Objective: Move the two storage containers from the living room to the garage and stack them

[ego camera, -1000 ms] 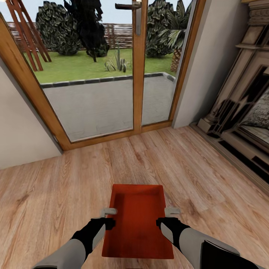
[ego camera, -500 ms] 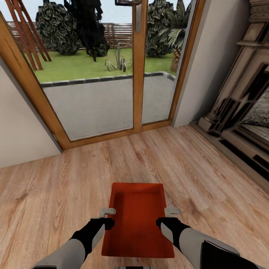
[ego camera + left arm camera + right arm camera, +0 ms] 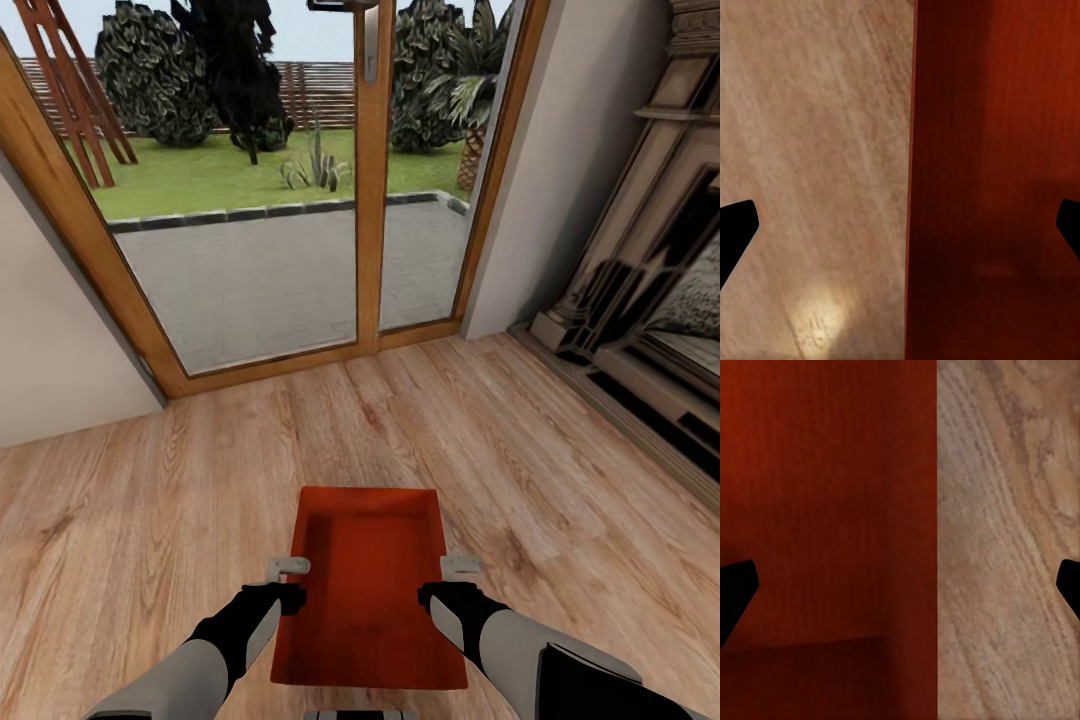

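Head view: one orange-red bin (image 3: 368, 590) sits between the left tool (image 3: 288, 583) and the right tool (image 3: 446, 582), above the wood floor (image 3: 150, 520), with the glass doors (image 3: 300, 200) well ahead and a fireplace (image 3: 650, 290) ahead of the right tool.
Left tool: its fingers straddle the bin's left long wall, one outside and one inside; they stand wide apart, with no pad seen touching the wall, so I cannot tell whether it bears any load.
Right tool: mirrors the left on the opposite wall, fingers spread wide over the rim (same doubt about contact).
Left wrist view: the bin (image 3: 990, 180) wall runs midway between the dark fingertips (image 3: 736, 229), floor on the outer side.
Right wrist view: the bin (image 3: 825, 510) interior lies by one fingertip (image 3: 735, 592), floor (image 3: 1012, 540) by the other.
Why two tools: the bin is long and open-topped, so a hold at the middle of both long walls would keep it level and stop it swinging.
Task stage: a judgement only, this is the living room end; the garage is not reached, and a second bin is yet to be dealt with.
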You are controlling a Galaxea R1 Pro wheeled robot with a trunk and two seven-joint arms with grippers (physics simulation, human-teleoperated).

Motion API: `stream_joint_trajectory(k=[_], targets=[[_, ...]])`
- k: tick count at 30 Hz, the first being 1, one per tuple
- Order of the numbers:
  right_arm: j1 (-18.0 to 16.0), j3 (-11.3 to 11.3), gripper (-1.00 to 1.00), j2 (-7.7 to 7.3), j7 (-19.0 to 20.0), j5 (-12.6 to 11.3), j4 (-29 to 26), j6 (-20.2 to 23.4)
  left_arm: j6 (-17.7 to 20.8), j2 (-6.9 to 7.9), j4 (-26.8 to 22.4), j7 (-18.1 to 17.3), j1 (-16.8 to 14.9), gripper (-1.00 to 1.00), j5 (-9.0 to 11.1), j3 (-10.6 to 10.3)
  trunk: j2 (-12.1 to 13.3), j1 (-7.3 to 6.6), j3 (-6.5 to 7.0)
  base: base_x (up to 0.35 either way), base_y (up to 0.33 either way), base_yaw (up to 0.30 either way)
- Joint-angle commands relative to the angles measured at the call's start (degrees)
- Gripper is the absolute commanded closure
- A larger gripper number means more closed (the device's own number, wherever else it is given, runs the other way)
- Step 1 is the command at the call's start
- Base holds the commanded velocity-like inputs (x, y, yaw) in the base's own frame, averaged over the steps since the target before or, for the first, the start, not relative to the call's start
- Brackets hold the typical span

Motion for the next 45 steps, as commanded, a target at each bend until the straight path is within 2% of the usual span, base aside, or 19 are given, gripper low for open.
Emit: stream_joint_trajectory(k=[1, 10, 28, 45], targets=[[0.0, 0.5, -1.00, 0.04, -0.1, -0.2, 0.1, 0.3, 0.3, -0.04, -0.1, 0.1, 0.0, -1.00, -0.3, 0.3, 0.0, -0.01, -0.04, 0.000, 0.000, 0.000], [0.0, 0.5, -1.00, 0.04, -0.1, -0.2, 0.1, 0.3, 0.3, -0.04, -0.1, 0.1, 0.0, -1.00, -0.3, 0.3, 0.0, -0.01, -0.04, 0.000, 0.000, 0.000], [0.0, 0.5, -1.00, 0.04, -0.1, -0.2, 0.1, 0.3, 0.3, -0.04, -0.1, 0.2, 0.0, -1.00, -0.3, 0.3, -7.2, 3.94, -3.27, 0.000, 0.000, 0.000], [0.0, 0.5, -1.00, -0.19, -0.1, -0.2, 0.1, 0.3, 0.2, -0.04, -0.1, 0.2, 0.0, -1.00, -0.3, 0.4, -7.2, 3.94, -3.27, 0.000, 0.000, 0.000]])
